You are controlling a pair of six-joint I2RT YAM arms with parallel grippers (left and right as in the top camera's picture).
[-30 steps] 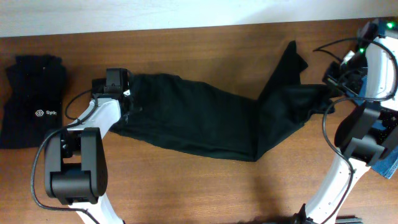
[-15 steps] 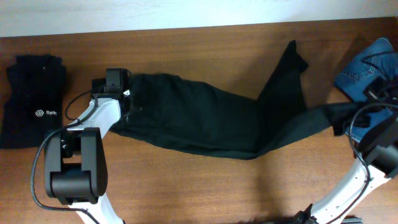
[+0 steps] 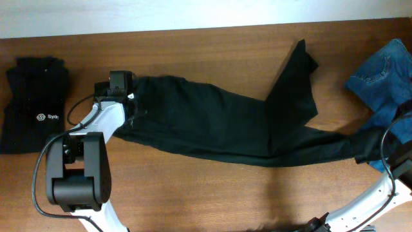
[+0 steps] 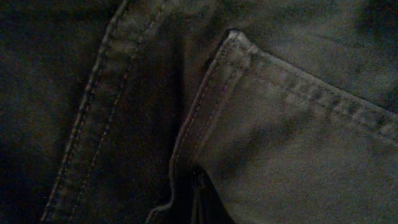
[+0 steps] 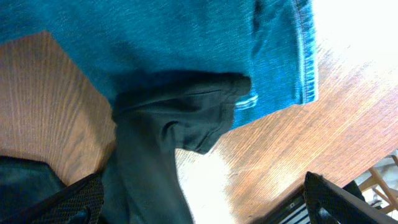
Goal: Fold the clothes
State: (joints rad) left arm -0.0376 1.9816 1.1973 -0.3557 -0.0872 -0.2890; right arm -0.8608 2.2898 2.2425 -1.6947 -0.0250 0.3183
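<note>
Pulling has straightened one leg of the trousers [image 3: 206,125] across the table [image 3: 193,51] onto the jeans [image 3: 386,71], but the other needs straightening before we can start folding. Our right gripper [image 5: 208,202] gapes empty; our left gripper [image 3: 129,98] stays shut on the waist.

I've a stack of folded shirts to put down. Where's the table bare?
Bare: the back strip above the trousers, the front strip between left arm and right arm, the wedge between the raised leg and jeans. Crowded: right edge, and left by the black top.
</note>
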